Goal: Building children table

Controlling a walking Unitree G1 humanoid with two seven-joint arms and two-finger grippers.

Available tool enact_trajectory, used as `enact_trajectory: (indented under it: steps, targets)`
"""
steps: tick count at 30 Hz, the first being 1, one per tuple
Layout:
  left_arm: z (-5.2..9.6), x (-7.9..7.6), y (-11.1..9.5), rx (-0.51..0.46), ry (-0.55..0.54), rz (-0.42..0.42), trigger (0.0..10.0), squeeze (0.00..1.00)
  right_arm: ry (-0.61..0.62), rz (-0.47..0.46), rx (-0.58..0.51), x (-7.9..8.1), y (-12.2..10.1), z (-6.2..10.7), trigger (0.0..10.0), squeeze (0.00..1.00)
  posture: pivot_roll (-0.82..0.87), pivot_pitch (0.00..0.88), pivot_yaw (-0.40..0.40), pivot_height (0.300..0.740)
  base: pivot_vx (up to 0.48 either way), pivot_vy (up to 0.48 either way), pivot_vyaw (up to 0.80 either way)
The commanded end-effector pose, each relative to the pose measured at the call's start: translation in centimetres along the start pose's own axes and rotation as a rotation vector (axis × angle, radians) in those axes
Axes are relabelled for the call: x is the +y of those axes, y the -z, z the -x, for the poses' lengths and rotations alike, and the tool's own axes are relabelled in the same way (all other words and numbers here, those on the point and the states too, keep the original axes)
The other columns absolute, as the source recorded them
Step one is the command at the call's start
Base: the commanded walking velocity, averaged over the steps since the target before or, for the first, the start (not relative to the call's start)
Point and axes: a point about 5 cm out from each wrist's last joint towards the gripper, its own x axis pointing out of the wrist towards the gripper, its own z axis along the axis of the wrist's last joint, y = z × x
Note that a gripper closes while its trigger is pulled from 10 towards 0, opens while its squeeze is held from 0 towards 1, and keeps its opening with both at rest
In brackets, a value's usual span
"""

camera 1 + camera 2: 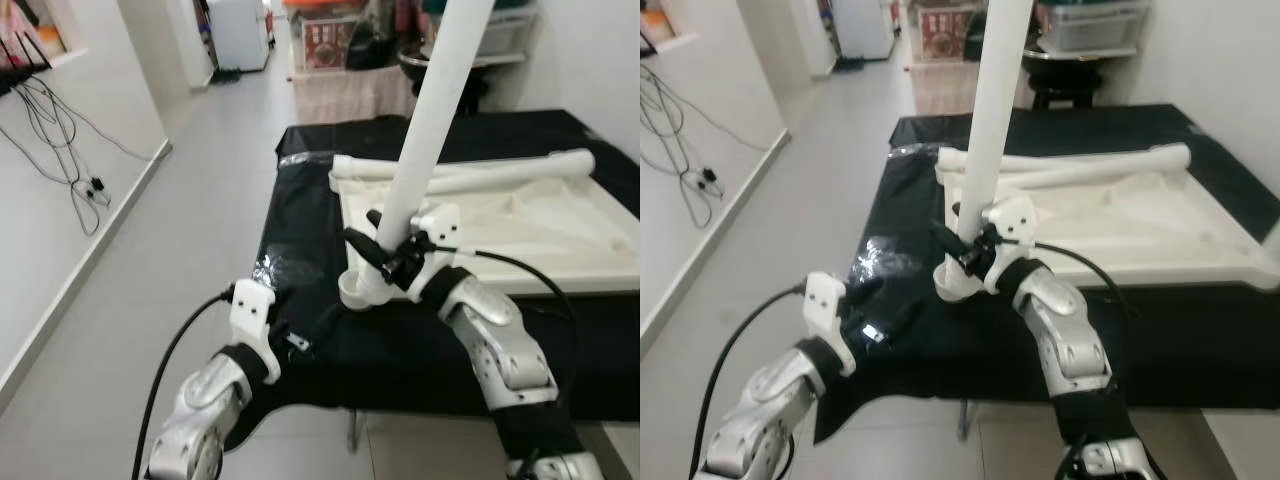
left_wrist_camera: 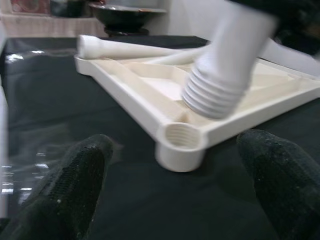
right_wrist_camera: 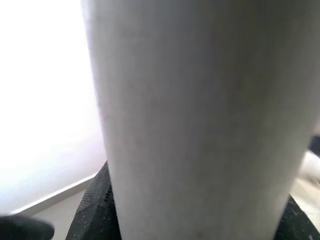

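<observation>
Tabletop (image 1: pixel 520 235) — a cream plastic panel lying upside down, ribbed underside up, on a work table draped in black cloth (image 1: pixel 300 215). Its near corner carries a round threaded socket (image 2: pixel 181 136), which stands on the cloth and faces the left wrist camera.

Held leg (image 1: pixel 430 120): a long white plastic tube, nearly upright and leaning slightly away from the robot. Its ridged, threaded lower end (image 2: pixel 214 94) sits just above and beside the corner socket; whether the threads have engaged cannot be told, as that end is blurred in the left wrist view.

Right gripper (image 1: pixel 392 250): black fingers pinched on the held leg close to its lower end, the silver arm reaching in from the near edge of the table. In the right wrist view the tube stands directly in front of the lens.

Left gripper (image 2: pixel 175 185): fingers spread, low over the black cloth near the table's front left corner, aimed at the socket — touching neither the tabletop nor the leg.

Spare legs (image 1: pixel 480 172): two more white tubes lie across the far side of the upturned tabletop, one resting against the other.

Surroundings: grey tiled floor (image 1: pixel 170 250), with loose cables (image 1: pixel 60 130) hanging on the wall at the robot's left.
</observation>
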Motion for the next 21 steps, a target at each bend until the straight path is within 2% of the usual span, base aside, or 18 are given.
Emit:
enact_trajectory:
  steps: [1,3,9,14,17,21]
  targets:
    - [0.6,0.6,0.6,0.046,-0.019,-0.03,10.0,0.0,-0.019,-0.004,0.0,0.4,0.1,-0.5,10.0,0.0,-0.11,0.067,-0.002,0.74,0.266,0.0,0.0]
    - [0.7,0.3,0.7,0.056,-0.006,-0.051,10.0,0.0,-0.009,-0.001,-0.006,-0.3,-0.4,-0.7,10.0,0.0,-0.1,0.071,-0.004,0.74,0.133,0.0,0.0]
    - [1.1,0.2,0.7,0.053,-0.006,-0.04,10.0,0.0,0.007,0.008,-0.011,-0.9,-0.8,-0.8,10.0,0.0,-0.1,0.079,-0.004,0.74,0.0,0.0,0.0]
    - [1.3,0.3,0.8,0.057,-0.017,-0.028,10.0,0.0,0.012,0.003,-0.011,-0.9,-0.8,-0.8,10.0,0.0,-0.1,0.082,-0.004,0.74,0.0,0.0,0.0]
    - [1.7,0.5,0.9,0.064,-0.034,-0.02,10.0,0.0,0.093,-0.013,0.027,-0.7,0.2,-0.8,10.0,0.0,-0.09,0.091,0.004,0.74,0.0,0.0,0.0]
    - [1.9,0.5,0.9,0.066,-0.04,-0.018,10.0,0.0,0.131,-0.024,0.052,-0.6,0.6,-0.9,10.0,0.0,-0.09,0.093,0.008,0.74,0.0,0.0,0.0]
